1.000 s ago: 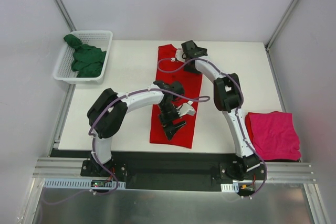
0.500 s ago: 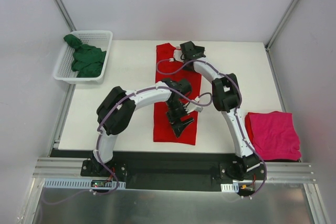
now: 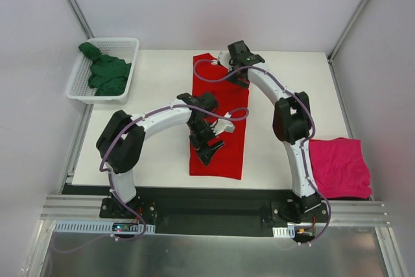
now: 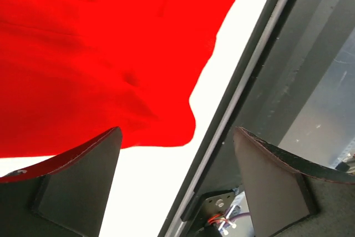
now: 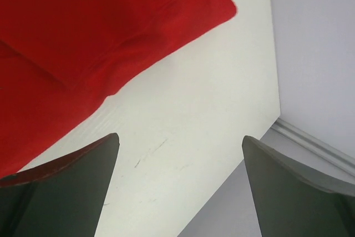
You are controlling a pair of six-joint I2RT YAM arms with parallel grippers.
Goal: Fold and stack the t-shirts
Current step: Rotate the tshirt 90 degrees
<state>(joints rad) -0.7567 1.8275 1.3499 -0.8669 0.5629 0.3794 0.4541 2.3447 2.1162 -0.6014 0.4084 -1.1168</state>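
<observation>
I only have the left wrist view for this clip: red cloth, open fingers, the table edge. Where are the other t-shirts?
Observer: The magenta-pink t-shirt lies in a squarish folded pile at the near right corner of the table.
Operator: And the green one?
Observer: The dark green t-shirt is bunched up, not folded, inside the white basket at the far left.
Operator: What is the other arm up to?
Observer: The right gripper is over the far end of the red t-shirt. Its fingers are spread, with nothing between them.
</observation>
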